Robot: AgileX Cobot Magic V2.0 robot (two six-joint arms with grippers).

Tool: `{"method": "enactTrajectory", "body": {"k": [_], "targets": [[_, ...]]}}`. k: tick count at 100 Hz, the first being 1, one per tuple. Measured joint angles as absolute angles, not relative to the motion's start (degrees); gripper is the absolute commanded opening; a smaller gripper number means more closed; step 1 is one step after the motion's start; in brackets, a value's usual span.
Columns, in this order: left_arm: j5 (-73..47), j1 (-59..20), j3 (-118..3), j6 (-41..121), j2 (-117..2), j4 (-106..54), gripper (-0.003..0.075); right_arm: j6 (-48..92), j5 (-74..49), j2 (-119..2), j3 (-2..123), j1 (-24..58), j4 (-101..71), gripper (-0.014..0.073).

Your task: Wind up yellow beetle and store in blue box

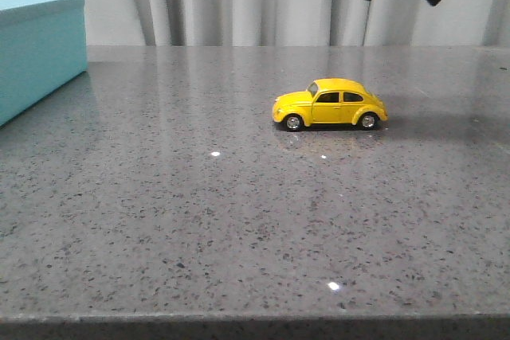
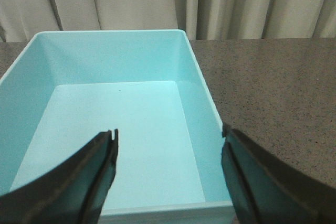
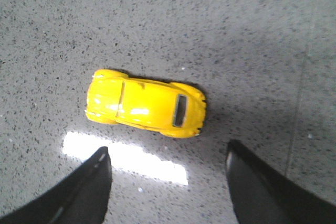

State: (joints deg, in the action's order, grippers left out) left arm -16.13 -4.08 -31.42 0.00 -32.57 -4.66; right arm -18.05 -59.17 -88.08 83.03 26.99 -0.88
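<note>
The beetle (image 1: 330,104) stands on its four wheels on the grey table (image 1: 199,220), in the right half and toward the far edge, its nose to the left. Nothing touches it. The box (image 1: 36,49) sits at the far left corner, well apart from the car; the left wrist view shows it open and with nothing inside.

The right gripper (image 3: 168,182) hangs above the beetle with its fingers spread wide, holding nothing — in the front view only its two dark tips appear at the top right. The left gripper (image 2: 169,174) is also spread and empty, and it hovers over the box.

I judge that the task is at its first step: the reach for the car, before any winding. In the right wrist view the beetle lies somewhat off the line between the fingers, so the next move probably calls for a small shift forward and then a descent, so that the fingers come down on both sides of the body. The glossy, rounded shell may slip, so the grip should be low on the sides — not on the roof.
</note>
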Motion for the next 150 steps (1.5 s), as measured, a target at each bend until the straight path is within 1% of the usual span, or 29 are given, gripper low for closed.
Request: {"method": "enactTrajectory", "body": {"k": [11, 29, 53, 90, 150], "targets": [[-16.5, -4.1, -31.4, 0.0, -33.3, -4.7, 0.0426, -21.5, -61.9, -92.9, 87.2, 28.2, 0.0, 0.0573], [-16.6, -4.1, -31.4, 0.0, -33.8, -4.7, 0.0426, -25.8, -65.9, -98.5, 92.2, 28.5, 0.7, 0.0572], [-16.7, -4.1, -31.4, 0.0, -33.8, -4.7, 0.0425, -27.4, -68.1, -103.4, 94.4, 28.5, 0.5, 0.0572], [-16.9, -4.1, -31.4, 0.0, -33.8, -4.7, 0.0425, -28.0, -67.8, -106.6, 94.4, 28.5, -0.4, 0.0572], [-16.9, -4.1, -31.4, 0.0, -33.8, -4.7, 0.0422, -28.0, -67.6, -107.4, 94.4, 27.6, -1.2, 0.0569]]}}
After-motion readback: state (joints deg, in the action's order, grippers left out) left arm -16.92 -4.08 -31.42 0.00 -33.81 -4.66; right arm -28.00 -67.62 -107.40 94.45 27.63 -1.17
